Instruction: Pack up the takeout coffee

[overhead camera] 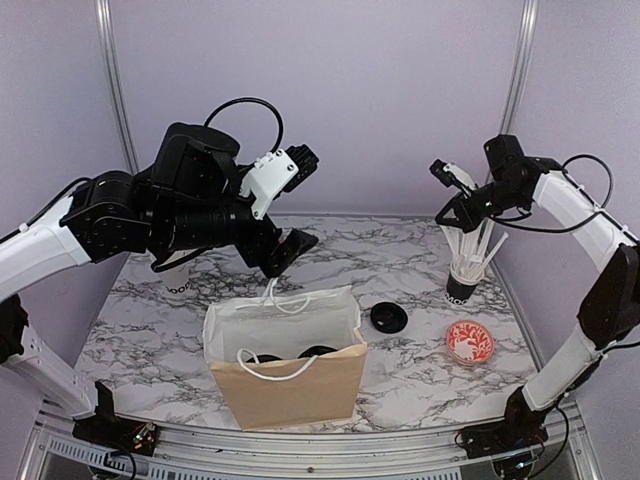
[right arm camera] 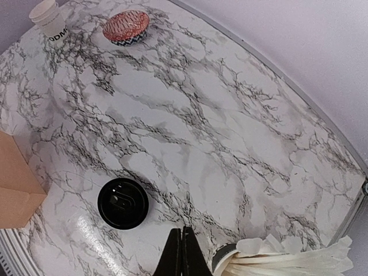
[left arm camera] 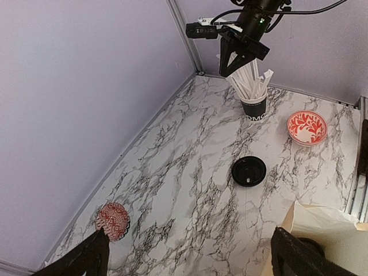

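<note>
The left jaws gape wide and empty, raised behind the paper bag (overhead camera: pixel 290 385), where 2 lidded coffee cups (overhead camera: pixel 320 351) sit. The right jaws are pressed together on nothing, high over the cup of white sticks (overhead camera: pixel 462 287). A loose black lid (right arm camera: pixel 122 202) and 1 unlidded white cup (right arm camera: pixel 50 23) rest on the marble worktop (overhead camera: pixel 420 250), with lilac walls (overhead camera: pixel 400 100) behind.

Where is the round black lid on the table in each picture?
Top external: the black lid sits right of the paper bag.
Left wrist: black lid right of centre.
Right wrist: black lid lower left.
Shared landmark: the cup of white sticks, near it in every view.
</note>
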`<state>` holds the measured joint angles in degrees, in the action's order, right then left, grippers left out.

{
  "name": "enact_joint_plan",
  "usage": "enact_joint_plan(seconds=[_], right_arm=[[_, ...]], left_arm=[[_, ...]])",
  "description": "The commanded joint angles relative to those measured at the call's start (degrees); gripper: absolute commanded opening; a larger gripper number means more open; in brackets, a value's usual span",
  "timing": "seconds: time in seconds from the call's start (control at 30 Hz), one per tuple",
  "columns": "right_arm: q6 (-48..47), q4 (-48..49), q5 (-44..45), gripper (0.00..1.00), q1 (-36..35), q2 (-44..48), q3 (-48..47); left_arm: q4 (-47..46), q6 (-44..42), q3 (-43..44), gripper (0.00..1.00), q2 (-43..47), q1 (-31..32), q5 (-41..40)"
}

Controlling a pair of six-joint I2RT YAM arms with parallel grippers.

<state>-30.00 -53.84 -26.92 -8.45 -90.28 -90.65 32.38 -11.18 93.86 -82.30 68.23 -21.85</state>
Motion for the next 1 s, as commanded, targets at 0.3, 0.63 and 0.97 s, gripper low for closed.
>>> enact_joint_plan(seconds=[0.3, 0.63, 0.97], right_arm=[[-6.3, -14.8, -33.6, 0.0, -0.3, 8.2, -20.3], [5.2, 1.1, -49.1, 0.0, -9.9, 11.6, -25.8], [49.9, 55.9, -60.8, 0.0, -18.5, 10.4, -14.4]], left_arm=[[1.8, -0.6, 3.7, 0.99, -0.3, -2.3, -8.2], [-1.2, 1.5, -0.3, 0.98, 1.9, -3.2, -15.6], [-4.0, 2.0, -6.9, 0.98, 8.2, -3.8, -20.7]])
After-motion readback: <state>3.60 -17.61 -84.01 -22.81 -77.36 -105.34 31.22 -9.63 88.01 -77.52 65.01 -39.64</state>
